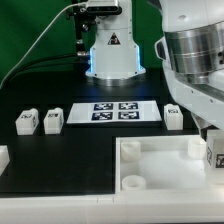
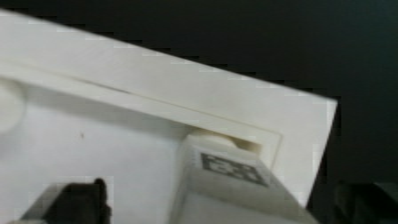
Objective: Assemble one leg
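Note:
A white leg [image 2: 231, 165] with a black-and-white tag stands at a corner of the large white tray-like part [image 2: 107, 120]. It also shows in the exterior view [image 1: 216, 152], at that view's right edge, on the tray's [image 1: 160, 150] near right corner. My gripper [image 2: 222, 207] is open, with one dark finger [image 2: 75, 203] on each side of this leg and clear gaps between them. In the exterior view the gripper [image 1: 211, 138] is low over that leg, mostly cut off by the frame edge. Three more legs lie on the black table: two [image 1: 27, 121] [image 1: 53, 119] on the left, one [image 1: 173, 117] on the right.
The marker board [image 1: 111, 112] lies flat mid-table, between the loose legs. The robot base [image 1: 113, 52] stands behind it, with cables to the left. A white part [image 1: 3, 155] shows at the exterior view's left edge. A round peg socket [image 1: 131, 183] sits in the tray's near corner.

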{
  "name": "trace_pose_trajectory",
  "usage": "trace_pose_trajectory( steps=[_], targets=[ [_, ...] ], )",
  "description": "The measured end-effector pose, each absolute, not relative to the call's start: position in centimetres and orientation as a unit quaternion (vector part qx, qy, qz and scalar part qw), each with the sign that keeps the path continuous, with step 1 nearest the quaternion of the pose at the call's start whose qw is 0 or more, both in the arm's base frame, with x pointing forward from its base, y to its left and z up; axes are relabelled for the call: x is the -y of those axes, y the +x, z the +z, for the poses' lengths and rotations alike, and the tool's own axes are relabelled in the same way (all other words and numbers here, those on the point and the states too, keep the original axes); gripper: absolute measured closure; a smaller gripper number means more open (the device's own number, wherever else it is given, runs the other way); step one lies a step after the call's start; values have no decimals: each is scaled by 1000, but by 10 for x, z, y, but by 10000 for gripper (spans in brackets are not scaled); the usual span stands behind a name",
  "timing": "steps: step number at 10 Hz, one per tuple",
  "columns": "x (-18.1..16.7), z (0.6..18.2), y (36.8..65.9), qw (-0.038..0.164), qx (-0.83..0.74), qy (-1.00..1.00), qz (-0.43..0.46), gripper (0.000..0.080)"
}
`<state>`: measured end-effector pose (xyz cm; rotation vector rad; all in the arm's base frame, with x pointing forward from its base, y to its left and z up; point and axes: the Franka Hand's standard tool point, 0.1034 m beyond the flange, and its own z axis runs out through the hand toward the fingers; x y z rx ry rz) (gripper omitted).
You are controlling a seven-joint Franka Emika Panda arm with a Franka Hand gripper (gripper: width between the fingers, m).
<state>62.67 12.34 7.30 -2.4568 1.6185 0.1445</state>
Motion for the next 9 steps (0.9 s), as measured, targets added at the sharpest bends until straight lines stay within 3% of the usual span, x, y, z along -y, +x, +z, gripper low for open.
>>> trace_pose_trajectory(
  steps=[4, 6, 9],
  targets=[
    [-122, 73, 627, 95, -344, -934, 24, 150],
    [-122, 77, 630, 66, -167, -984, 4, 150],
    [-124, 76, 629, 54, -42, -998, -1, 150]
  ],
)
